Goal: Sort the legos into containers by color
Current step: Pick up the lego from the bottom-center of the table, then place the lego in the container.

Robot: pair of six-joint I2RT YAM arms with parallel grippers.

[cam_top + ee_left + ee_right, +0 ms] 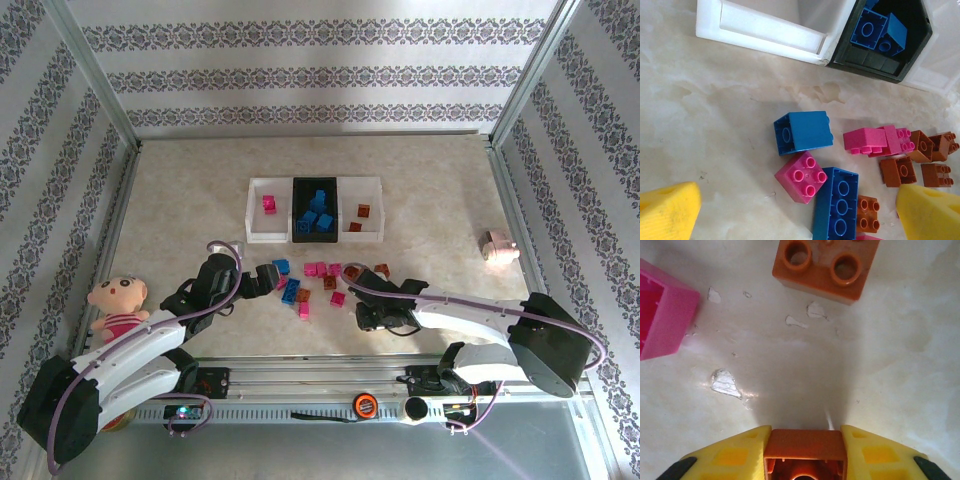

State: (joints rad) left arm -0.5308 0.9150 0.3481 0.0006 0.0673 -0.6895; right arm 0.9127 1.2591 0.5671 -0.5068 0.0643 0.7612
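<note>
The containers are three joined trays: a white one [252, 212] with two pink legos [268, 204], a black one [304, 190] with blue legos [318, 212], and a white one [379, 212] with two brown legos [363, 210]. Loose blue, pink and brown legos [315, 270] lie in front of them. My left gripper [262, 281] hangs open above a pink brick [801, 176], a blue cube [804, 131] and a long blue brick [836, 210]. My right gripper [805, 432] is shut on an orange-brown lego [805, 446] low over the table; a brown brick [824, 267] and a pink brick [662, 307] lie ahead.
A pale pink toy pig [498, 246] sits at the right of the table. A doll [118, 305] lies at the left beside my left arm. Metal frame rails [510, 215] edge the table on both sides.
</note>
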